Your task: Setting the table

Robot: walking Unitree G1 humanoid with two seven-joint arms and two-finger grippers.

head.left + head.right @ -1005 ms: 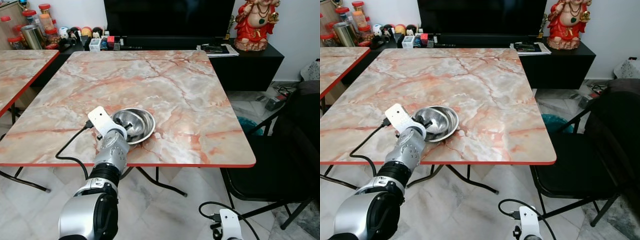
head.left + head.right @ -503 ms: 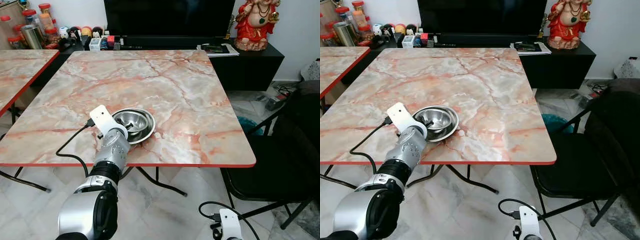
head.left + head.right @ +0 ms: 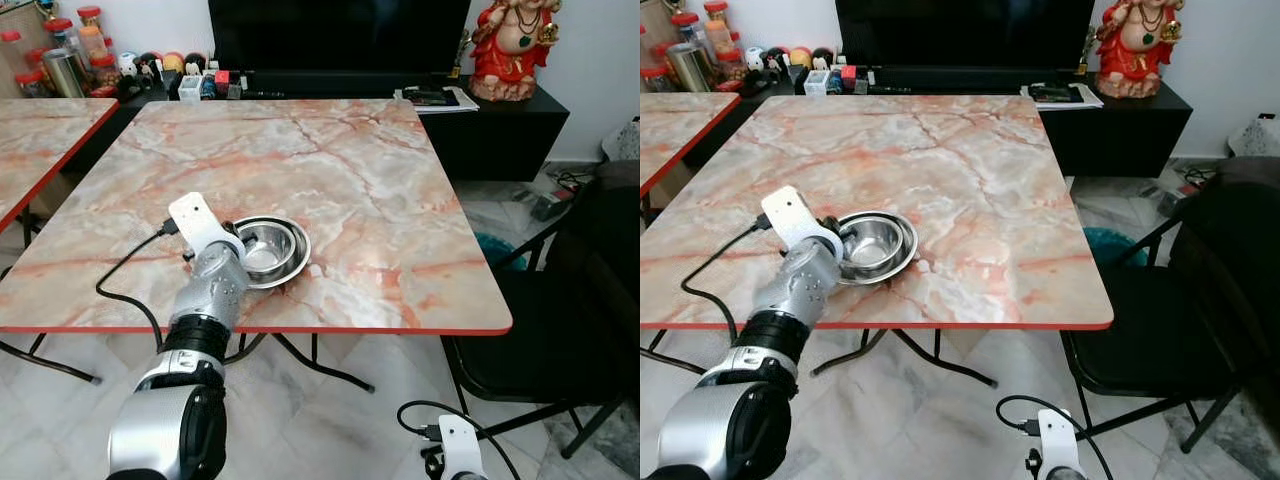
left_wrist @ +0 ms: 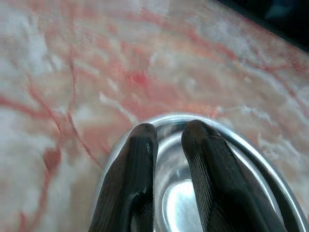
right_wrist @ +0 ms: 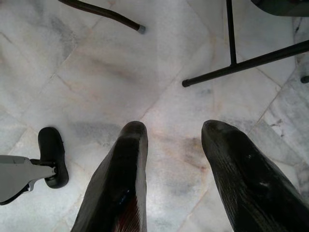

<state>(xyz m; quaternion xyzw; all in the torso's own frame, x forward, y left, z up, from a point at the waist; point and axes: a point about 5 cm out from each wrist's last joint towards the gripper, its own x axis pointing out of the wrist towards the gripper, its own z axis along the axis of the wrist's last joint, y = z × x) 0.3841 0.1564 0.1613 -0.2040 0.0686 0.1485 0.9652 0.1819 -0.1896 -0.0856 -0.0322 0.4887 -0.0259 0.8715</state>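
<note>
A steel bowl (image 3: 275, 250) sits upright on the marble-patterned table (image 3: 350, 160), near its front edge and left of centre. My left arm reaches over that front edge to the bowl's near-left side. In the left wrist view my left gripper (image 4: 169, 130) is partly open, with both fingertips over the inside of the bowl. My right gripper (image 5: 174, 133) hangs open above the tiled floor, holding nothing.
A black chair (image 3: 570, 320) stands at the table's right front corner. A second marble table (image 3: 40, 140) is at the left. Behind are a TV cabinet with a red statue (image 3: 510, 45) and jars (image 3: 70, 50). A black cable (image 3: 125, 275) trails from my left wrist.
The bowl, tipped up a second ago, now lies flat on the table. My left wrist has swung a little to the left and farther over the table.
</note>
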